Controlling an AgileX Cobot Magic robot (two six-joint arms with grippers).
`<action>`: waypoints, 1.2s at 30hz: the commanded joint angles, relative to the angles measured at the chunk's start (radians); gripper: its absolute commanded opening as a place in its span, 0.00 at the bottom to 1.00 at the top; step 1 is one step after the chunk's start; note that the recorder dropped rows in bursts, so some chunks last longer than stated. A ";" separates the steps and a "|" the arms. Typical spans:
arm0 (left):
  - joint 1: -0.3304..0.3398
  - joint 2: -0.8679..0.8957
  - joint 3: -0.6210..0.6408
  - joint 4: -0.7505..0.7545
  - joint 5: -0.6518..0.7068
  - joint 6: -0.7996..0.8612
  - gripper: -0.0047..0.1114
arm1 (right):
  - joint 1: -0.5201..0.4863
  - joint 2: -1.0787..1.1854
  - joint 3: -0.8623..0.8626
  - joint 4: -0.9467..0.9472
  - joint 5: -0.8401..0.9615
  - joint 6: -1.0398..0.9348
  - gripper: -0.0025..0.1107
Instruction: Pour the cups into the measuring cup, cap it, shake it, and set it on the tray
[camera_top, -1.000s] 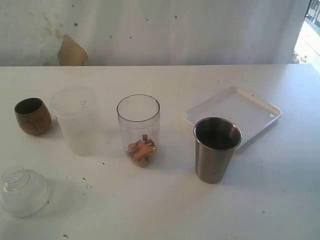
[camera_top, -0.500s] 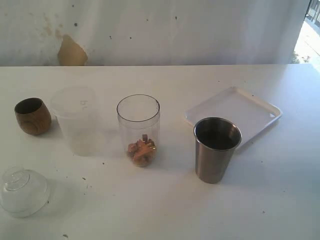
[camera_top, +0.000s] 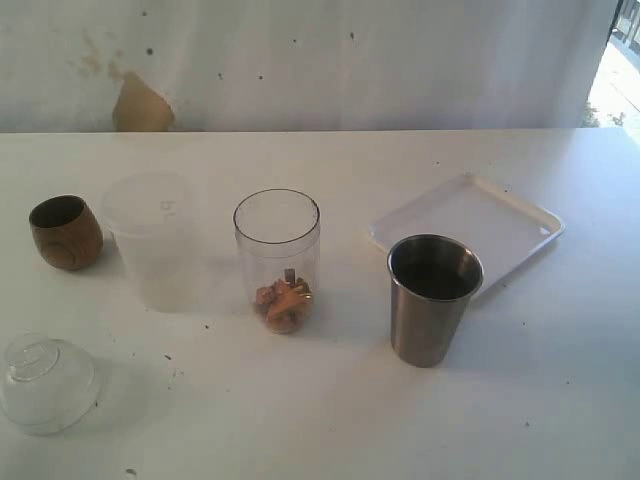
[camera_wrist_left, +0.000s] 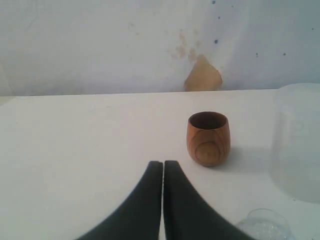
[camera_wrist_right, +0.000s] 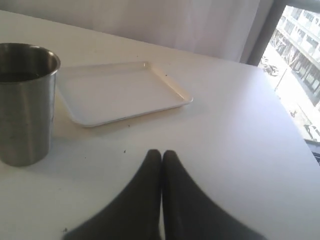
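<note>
both left gripper (camera_wrist_left: 163, 165) and right gripper (camera_wrist_right: 161, 154) were pressed together | wooden cup (camera_wrist_left: 208, 138) stood ahead of left gripper | unopened, you could have toppled it

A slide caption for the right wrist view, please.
Shut jaws facing a steel tumbler beside the white tray.

No apparent change since a second ago

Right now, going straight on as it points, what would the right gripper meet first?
Probably the near rim of the white tray; the steel tumbler stands aside. Height of the right gripper is unclear.
</note>
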 joint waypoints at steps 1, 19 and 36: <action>0.001 -0.005 0.006 -0.010 -0.010 -0.002 0.05 | -0.004 -0.005 0.005 0.012 -0.128 0.027 0.02; 0.001 -0.005 0.006 -0.008 -0.010 -0.002 0.05 | -0.004 0.200 -0.039 0.110 -0.713 0.234 0.71; 0.001 -0.005 0.006 -0.008 -0.010 -0.002 0.05 | 0.028 0.748 0.005 -0.491 -0.961 0.506 0.77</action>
